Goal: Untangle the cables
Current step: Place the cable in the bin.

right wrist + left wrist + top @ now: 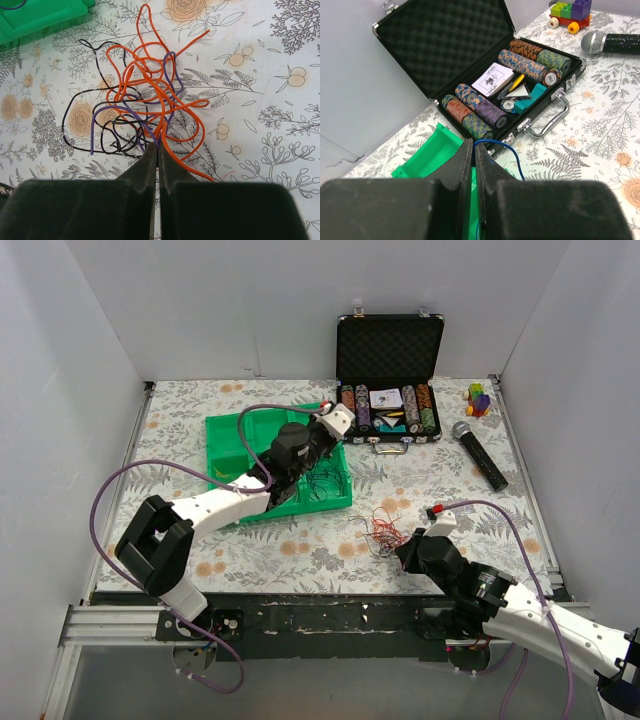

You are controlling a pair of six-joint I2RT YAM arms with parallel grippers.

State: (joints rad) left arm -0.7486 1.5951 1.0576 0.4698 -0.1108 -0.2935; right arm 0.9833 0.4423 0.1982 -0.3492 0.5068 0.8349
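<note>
Cables (150, 100) lie in two places, and each gripper has its jaws pressed together on some of them. The left gripper (474, 145) has no gap between its fingers, and a thin blue wire (509, 146) comes out at their tips and arcs away to the right, so it looks pinched there. This gripper hangs over the far right corner of a green tray (225, 435), which sits on the left half of the table (300, 552); more thin wires lie loose in the tray's near right compartment. The right gripper (158, 147) is likewise closed. Its tips meet the near edge of a tangle (385, 530) of orange, purple and black strands on the flowered cloth, and several orange and purple strands run straight into the tips, apparently caught between them. That tangle lies near the table's front edge, just right of the tray's near corner and apart from it. Beyond, at the far edge, stands an open black case (390, 345) with rows of poker chips (527, 60) and a card deck. To its right lie a microphone (480, 455) and a small toy of coloured bricks (479, 400).
</note>
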